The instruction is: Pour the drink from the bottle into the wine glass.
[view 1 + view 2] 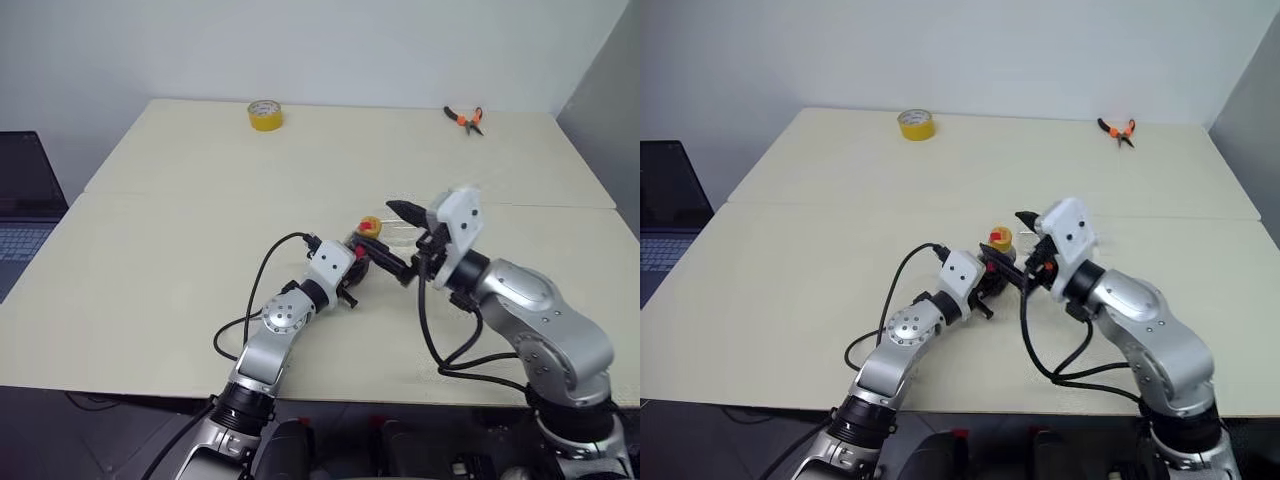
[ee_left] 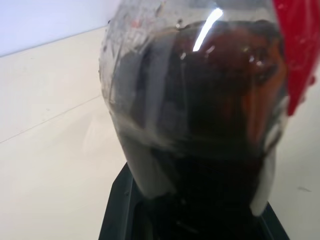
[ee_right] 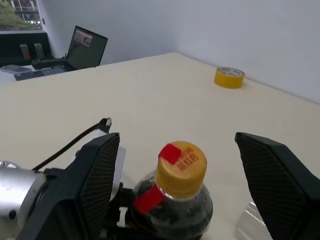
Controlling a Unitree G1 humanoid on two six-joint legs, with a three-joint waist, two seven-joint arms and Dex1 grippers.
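The left pincer (image 1: 992, 272) is clamped on the bottle (image 3: 172, 200) of dark drink (image 2: 220, 115), held upright mid-surface (image 1: 180, 260). Just right, the right pincer (image 3: 177, 175), fingers spread wide, flanks its yellow cap (image 3: 181, 167), not touching.

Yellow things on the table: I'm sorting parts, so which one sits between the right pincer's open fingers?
The bottle's yellow cap, on the bottle; the yellow tape roll lies far off.
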